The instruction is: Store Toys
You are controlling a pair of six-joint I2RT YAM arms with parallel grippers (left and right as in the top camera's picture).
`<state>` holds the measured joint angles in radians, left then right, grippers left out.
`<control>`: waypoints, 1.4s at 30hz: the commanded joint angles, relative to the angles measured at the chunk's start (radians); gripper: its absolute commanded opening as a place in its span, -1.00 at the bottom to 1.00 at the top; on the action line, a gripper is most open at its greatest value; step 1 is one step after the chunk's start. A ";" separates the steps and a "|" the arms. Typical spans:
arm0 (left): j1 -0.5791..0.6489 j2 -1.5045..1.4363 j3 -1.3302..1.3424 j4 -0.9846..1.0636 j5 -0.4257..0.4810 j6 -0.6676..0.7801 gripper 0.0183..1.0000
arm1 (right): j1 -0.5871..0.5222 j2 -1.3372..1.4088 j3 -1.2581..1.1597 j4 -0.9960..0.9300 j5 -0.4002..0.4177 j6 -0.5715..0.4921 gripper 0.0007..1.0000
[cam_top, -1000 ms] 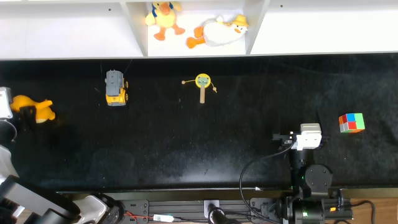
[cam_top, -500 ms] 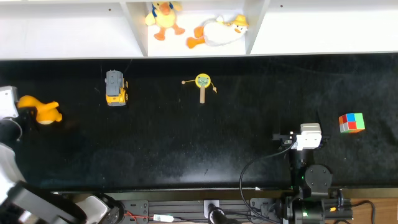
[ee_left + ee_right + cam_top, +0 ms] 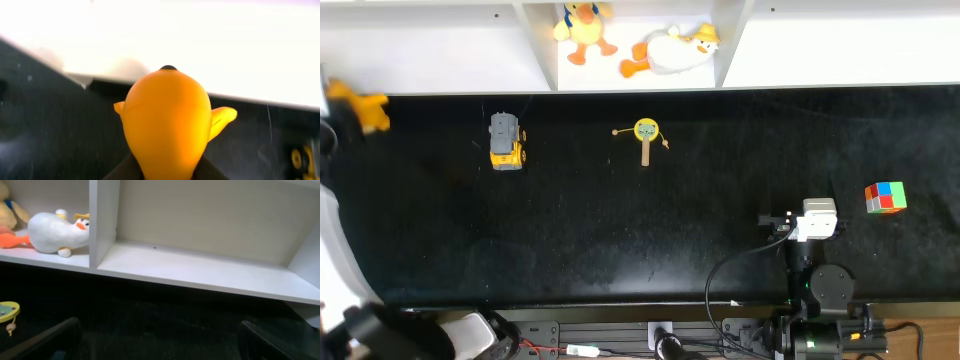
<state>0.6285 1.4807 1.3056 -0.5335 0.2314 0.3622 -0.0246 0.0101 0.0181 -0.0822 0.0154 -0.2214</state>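
Observation:
An orange rubber-like toy (image 3: 360, 105) hangs lifted at the far left, level with the front lip of the white shelf (image 3: 430, 55). My left gripper (image 3: 167, 175) is shut on the orange toy (image 3: 167, 122), whose rounded body rises between the dark fingers. On the black table lie a grey-and-yellow truck (image 3: 505, 140), a green-faced rattle drum (image 3: 646, 133) and a coloured cube (image 3: 885, 197). My right gripper (image 3: 160, 347) stands open near the table's front right, facing the shelf's right compartment (image 3: 200, 267), nothing between its fingers.
A yellow duck plush (image 3: 582, 28) and a white goose plush (image 3: 670, 50) lie in the shelf's middle compartment. The goose (image 3: 55, 230) shows left of a divider wall (image 3: 104, 222) in the right wrist view. The right arm (image 3: 815, 220) stands folded by its base.
The left arm has carried the orange toy from the table's left edge up and back towards the shelf's left compartment. The right arm has stayed still.

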 commanded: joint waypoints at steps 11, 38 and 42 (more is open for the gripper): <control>-0.149 0.072 0.047 0.174 -0.081 -0.159 -0.96 | 0.005 -0.006 -0.013 0.005 0.003 -0.003 0.99; -0.159 0.234 0.084 0.230 -0.128 -0.178 -0.89 | 0.005 -0.006 -0.013 0.005 0.003 -0.003 0.99; -0.159 0.242 0.084 0.243 -0.128 -0.178 -0.88 | 0.005 -0.006 -0.013 0.005 0.003 -0.003 0.99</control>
<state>0.4725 1.6985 1.3643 -0.2985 0.1078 0.2077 -0.0246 0.0101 0.0181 -0.0826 0.0158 -0.2214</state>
